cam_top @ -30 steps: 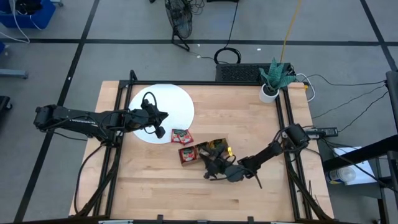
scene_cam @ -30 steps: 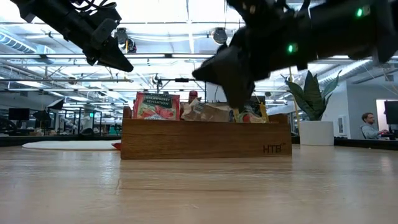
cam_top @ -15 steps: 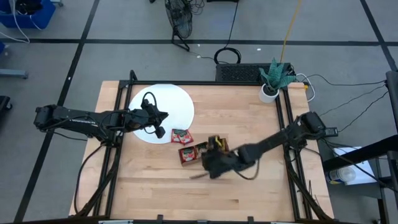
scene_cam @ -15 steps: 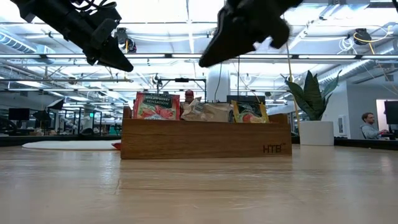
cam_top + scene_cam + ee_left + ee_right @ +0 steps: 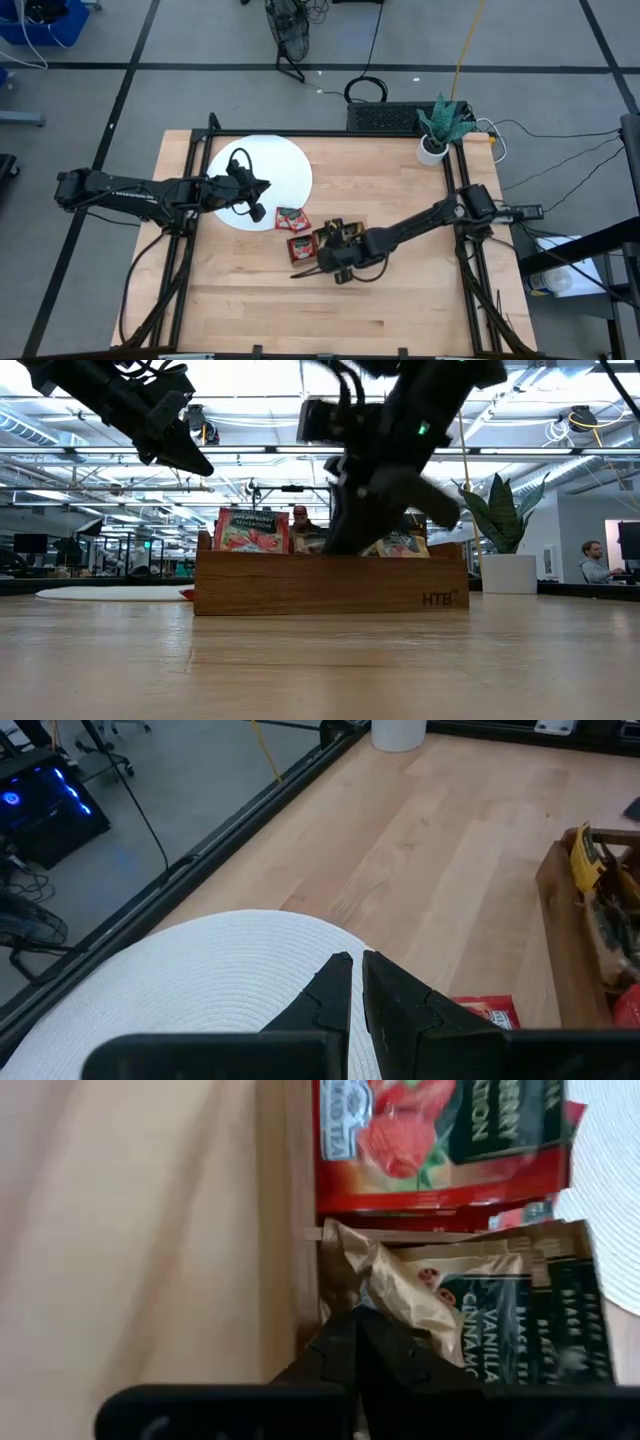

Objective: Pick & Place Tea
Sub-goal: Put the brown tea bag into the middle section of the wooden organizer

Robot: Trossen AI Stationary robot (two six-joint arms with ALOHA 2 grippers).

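The brown wooden tray (image 5: 322, 240) holds tea sachets: red ones (image 5: 440, 1140) in one end compartment and pale-gold ones (image 5: 400, 1295) in the middle. My right gripper (image 5: 356, 1335) is shut and reaches down into the middle compartment, as the low view (image 5: 345, 535) also shows. Two red sachets lie flat on the table beside the white disc (image 5: 262, 170). My left gripper (image 5: 356, 965) is shut and empty, held above the disc's middle. My right gripper comes from above, pointing down, with its shut fingertips (image 5: 340, 1330) at a crumpled pale-gold sachet (image 5: 375, 1275) in the tray's middle compartment. I cannot tell whether they touch it.
A white pot with a green plant (image 5: 437, 135) stands at the table's far right corner. Black rails (image 5: 195, 180) run along the table's left and right sides. Bare wood lies near the front edge (image 5: 330, 320). A person (image 5: 592, 560) sits far behind the table.
My right gripper has turned above the tray and come down into its middle compartment. My left arm has kept still.
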